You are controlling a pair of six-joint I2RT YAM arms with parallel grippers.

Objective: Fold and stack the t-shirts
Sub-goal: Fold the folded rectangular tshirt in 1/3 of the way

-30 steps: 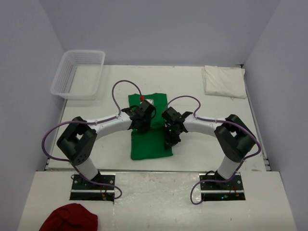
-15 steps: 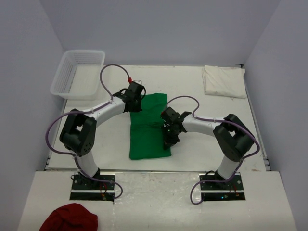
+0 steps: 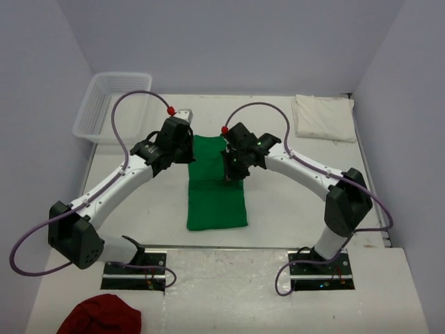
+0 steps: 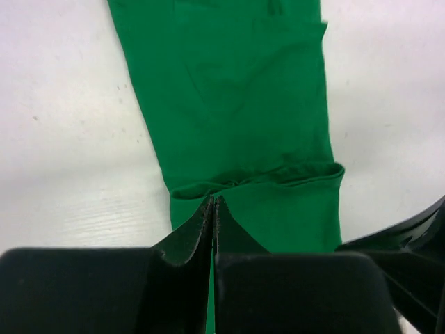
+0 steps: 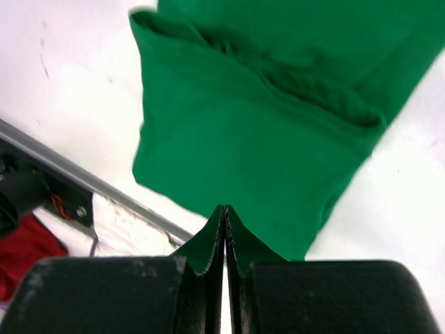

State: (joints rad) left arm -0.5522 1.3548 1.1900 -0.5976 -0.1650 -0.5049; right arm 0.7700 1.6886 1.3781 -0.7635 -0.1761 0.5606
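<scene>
1. Plastic basket [image 3: 111, 136]: translucent white with mesh walls. It stands at the 10 o'clock corner of the table [image 3: 292, 202].
2. Dark red cloth [image 3: 101, 316]: a crumpled heap at 7 o'clock, on the near ledge beside the left arm's base.
3. Left gripper [image 4: 212, 203]: fingers pressed together and empty, raised well above the green t-shirt [image 3: 217, 198]. A sliver of green shows between the fingers in the wrist view, though no fabric is caught.
4. Green t-shirt: at the table centre, folded into 1 narrow strip running from 12 to 6 o'clock. The near end lies flat on the table. A cross fold with a doubled hem shows in both wrist views.
5. Right gripper [image 5: 224, 209]: fingers clamped together, empty, raised above the green t-shirt. The fabric lies flat on the table below the fingertips.
6. Cream-white t-shirt [image 3: 322, 118]: folded into 1 rough rectangle at the table's 2 o'clock corner. It lies flat, well apart from the green t-shirt and both grippers.
</scene>
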